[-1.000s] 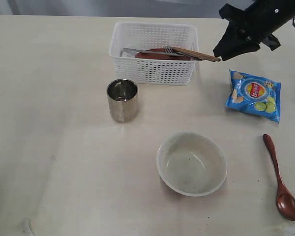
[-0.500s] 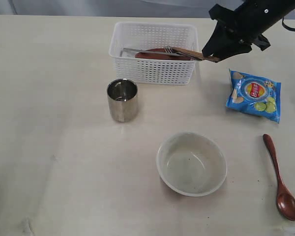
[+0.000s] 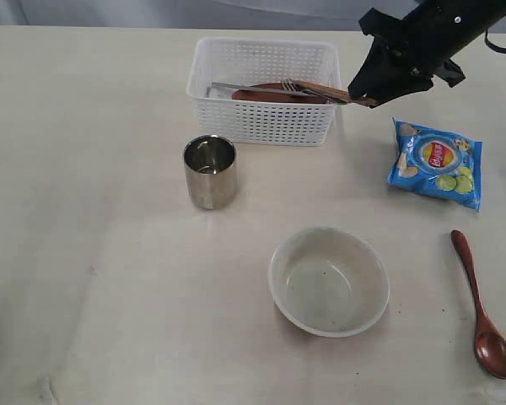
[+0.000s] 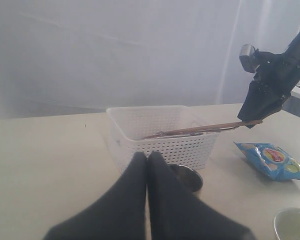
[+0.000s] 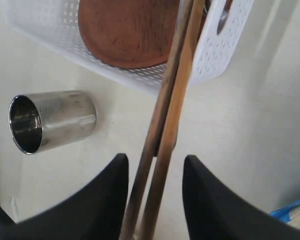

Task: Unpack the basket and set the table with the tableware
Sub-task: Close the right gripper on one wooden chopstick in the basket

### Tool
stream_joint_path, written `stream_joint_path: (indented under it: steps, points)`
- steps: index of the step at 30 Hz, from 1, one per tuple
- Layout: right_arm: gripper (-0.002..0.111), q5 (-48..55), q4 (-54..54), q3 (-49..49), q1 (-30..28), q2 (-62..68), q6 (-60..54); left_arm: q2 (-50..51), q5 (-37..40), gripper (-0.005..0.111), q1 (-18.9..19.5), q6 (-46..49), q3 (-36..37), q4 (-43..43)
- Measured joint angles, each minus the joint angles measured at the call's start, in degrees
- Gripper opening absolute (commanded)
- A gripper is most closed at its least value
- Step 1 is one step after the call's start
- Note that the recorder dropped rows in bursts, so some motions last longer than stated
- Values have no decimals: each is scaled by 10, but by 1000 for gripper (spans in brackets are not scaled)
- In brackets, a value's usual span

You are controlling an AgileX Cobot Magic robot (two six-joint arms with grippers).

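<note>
Now the right gripper [image 5: 155, 159] straddles the chopsticks [image 5: 172, 100], fingers spread, nothing grasped; the left gripper [image 4: 147, 159] is clenched empty. Risk: an off-centre close could pinch one stick and flick the other off the basket [image 5: 220, 45].

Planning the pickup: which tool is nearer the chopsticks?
Right. The right tool straddles the chopsticks where they overhang the basket; the left tool is shut, well back from the basket.
</note>
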Motion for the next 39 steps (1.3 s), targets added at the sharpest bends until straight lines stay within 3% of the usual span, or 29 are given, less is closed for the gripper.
stream_joint_path:
  steps: [39]
  points:
    - [35, -15, -11, 0, 0, 0, 19, 0, 0, 0, 0, 0, 0, 0]
